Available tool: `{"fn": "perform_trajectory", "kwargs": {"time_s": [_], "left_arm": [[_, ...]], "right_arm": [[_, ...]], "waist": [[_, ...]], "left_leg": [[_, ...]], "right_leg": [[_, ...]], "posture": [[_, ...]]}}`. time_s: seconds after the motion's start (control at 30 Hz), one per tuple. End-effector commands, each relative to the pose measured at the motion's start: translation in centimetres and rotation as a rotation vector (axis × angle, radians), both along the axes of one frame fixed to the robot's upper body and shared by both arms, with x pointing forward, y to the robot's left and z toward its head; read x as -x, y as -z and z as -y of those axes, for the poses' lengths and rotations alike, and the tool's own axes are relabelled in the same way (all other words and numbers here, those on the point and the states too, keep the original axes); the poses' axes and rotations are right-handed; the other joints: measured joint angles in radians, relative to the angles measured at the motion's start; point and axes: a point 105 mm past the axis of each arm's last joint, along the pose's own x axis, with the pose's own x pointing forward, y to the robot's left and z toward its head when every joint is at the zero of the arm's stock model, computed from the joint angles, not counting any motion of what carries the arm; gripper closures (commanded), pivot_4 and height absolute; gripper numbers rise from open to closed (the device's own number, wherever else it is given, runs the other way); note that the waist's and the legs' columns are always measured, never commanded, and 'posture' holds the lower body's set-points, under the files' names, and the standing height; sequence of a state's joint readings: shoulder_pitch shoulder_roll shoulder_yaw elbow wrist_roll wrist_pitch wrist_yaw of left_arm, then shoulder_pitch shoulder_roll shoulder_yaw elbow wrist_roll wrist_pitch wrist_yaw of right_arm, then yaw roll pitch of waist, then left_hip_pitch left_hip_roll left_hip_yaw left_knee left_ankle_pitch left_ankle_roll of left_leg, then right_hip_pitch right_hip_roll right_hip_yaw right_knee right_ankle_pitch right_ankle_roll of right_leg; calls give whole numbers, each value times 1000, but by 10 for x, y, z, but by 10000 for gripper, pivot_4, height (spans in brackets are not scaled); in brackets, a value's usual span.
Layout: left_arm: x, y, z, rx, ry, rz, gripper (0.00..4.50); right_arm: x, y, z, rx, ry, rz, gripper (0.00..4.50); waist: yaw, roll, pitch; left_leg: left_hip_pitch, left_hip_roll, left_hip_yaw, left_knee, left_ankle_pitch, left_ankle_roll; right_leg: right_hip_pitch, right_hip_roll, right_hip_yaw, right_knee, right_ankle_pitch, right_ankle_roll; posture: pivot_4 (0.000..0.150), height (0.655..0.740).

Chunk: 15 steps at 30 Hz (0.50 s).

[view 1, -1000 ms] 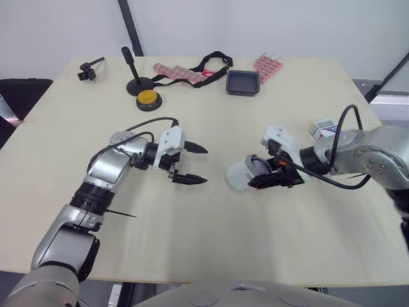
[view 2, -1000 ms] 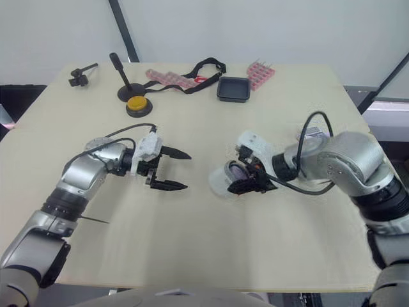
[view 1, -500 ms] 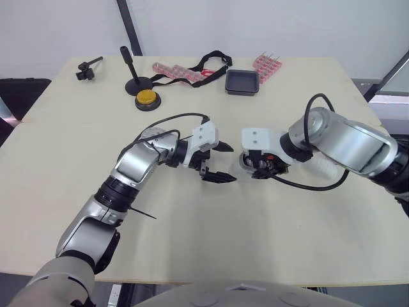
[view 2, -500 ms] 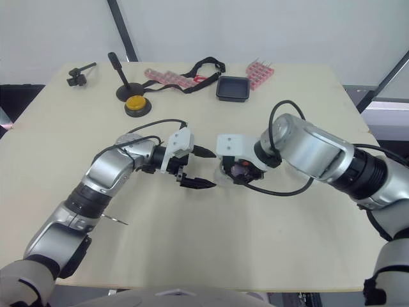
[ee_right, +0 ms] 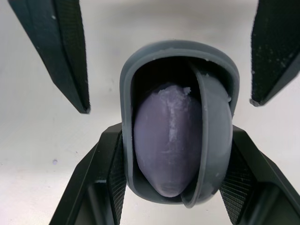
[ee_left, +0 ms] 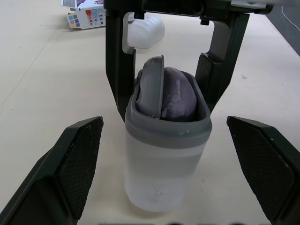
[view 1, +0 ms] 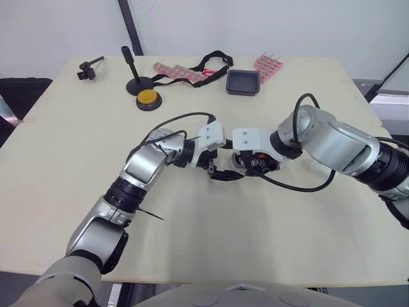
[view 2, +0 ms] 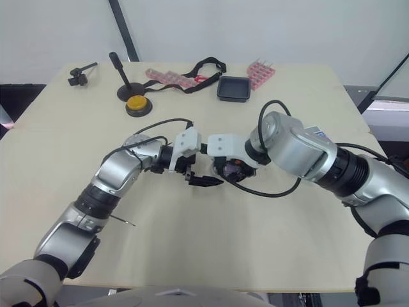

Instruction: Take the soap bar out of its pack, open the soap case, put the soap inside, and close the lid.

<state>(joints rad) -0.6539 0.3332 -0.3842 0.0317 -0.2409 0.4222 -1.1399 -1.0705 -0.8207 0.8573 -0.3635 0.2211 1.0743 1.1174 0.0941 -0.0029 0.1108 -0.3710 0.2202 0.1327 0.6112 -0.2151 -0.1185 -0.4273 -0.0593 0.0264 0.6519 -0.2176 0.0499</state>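
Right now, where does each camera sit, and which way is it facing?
Left eye view: on the head, looking forward and down at the beige table; both arms show, left gripper facing right gripper.
Right eye view: same scene, other eye.
Left wrist view: along its open black fingers at the translucent grey-rimmed soap case holding a purple soap bar.
Right wrist view: opposite side, its fingers clamping that case.
Wrist views share case, soap, both grippers.
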Motion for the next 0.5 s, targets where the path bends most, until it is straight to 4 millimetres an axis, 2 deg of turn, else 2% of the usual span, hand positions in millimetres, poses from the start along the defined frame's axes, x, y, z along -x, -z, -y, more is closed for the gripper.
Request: {"fn": "perform_trajectory", "kwargs": {"time_s": [0.03, 0.5], "left_arm": [[0, -4, 2, 9, 8, 33, 56], [-5, 1, 3, -19, 14, 93, 56]], "right_arm": [[-1, -15, -6, -21, -26, 55, 22901], [0, -14, -7, -26, -27, 53, 22901]], "waist": [[0, 0, 0], [1, 0, 0]], "left_leg": [[0, 0, 0, 0, 0, 0], [0, 0, 0, 1, 0, 0]], "right_leg": [[0, 0, 0, 0, 0, 0], [0, 0, 0, 1, 0, 0]], "posture": [[1500, 7291], [1500, 7291]]}}
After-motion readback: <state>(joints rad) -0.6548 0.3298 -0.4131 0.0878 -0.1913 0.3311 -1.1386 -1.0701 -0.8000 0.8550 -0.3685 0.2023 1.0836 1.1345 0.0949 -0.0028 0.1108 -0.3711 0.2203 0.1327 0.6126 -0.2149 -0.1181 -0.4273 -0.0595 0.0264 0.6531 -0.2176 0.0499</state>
